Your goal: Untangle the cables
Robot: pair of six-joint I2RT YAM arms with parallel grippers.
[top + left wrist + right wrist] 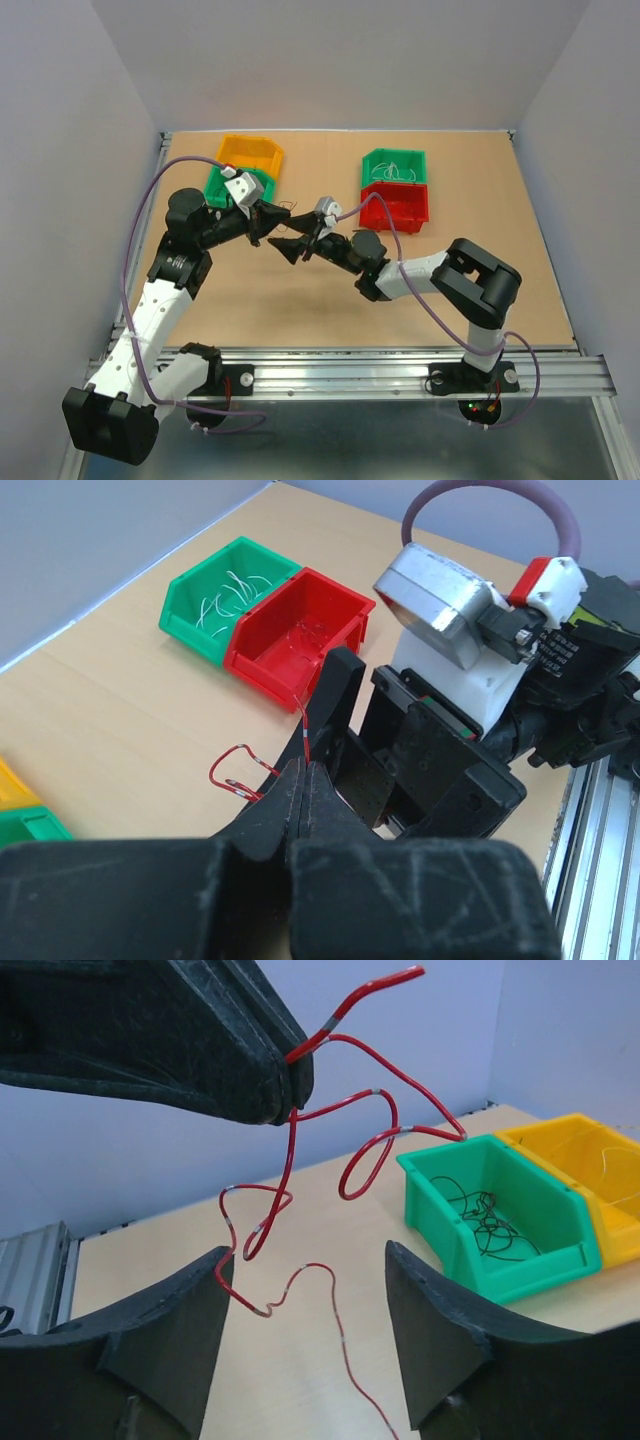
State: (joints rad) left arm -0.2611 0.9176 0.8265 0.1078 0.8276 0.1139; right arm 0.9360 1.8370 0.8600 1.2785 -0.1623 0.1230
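Left tool (305, 772) pinches cables (291, 1160); right tool (308, 1255) spread wide.

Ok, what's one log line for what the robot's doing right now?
left end effector: shut on red wire | right end effector: open, either side of hanging loops | task: not yet untangled

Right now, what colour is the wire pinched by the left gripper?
The wire is red with pale bands; right wrist view.
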